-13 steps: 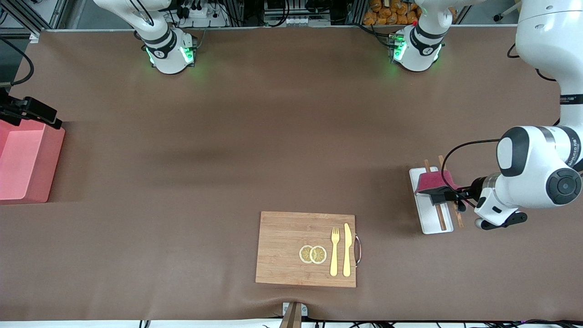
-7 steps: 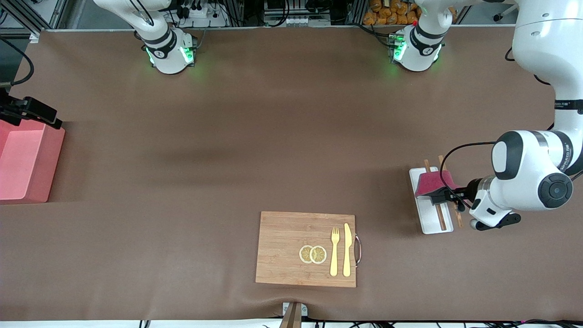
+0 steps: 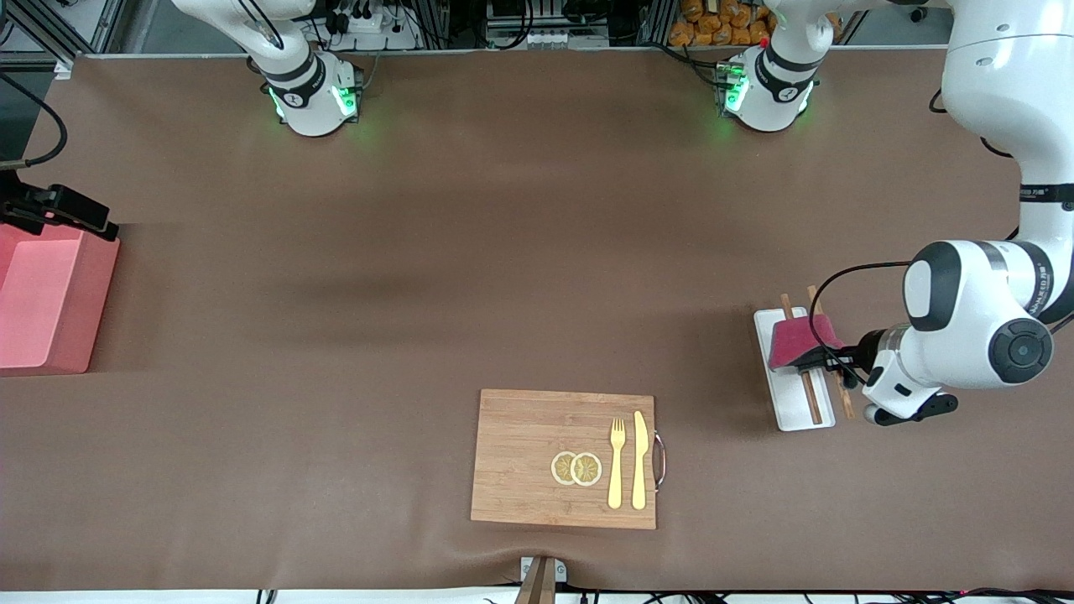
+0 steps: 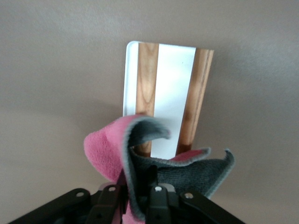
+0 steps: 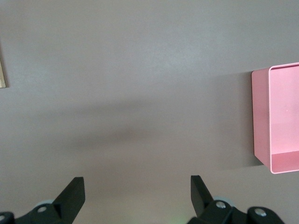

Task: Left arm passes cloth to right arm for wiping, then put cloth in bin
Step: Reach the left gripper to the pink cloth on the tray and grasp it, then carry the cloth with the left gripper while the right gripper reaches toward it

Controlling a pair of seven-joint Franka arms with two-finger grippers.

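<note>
My left gripper (image 3: 814,359) is shut on the cloth (image 3: 795,342), a magenta-pink rag with a dark grey reverse. It holds the cloth just above the white tray (image 3: 795,409) at the left arm's end of the table. In the left wrist view the cloth (image 4: 108,150) hangs folded from the fingers (image 4: 159,198) over the tray (image 4: 174,88). The pink bin (image 3: 46,306) stands at the right arm's end. My right gripper (image 5: 135,184) is open and empty, high over bare table beside the bin (image 5: 275,116).
Two wooden sticks (image 3: 812,401) lie along the tray. A wooden cutting board (image 3: 537,457) with a yellow fork, a knife and two lemon slices lies near the front camera. A black part with a cable (image 3: 59,211) hangs over the bin's edge.
The left arm's elbow has drawn slightly toward the table's middle and the gripper has edged a little with the cloth, still over the tray. The black part over the bin has shifted slightly.
</note>
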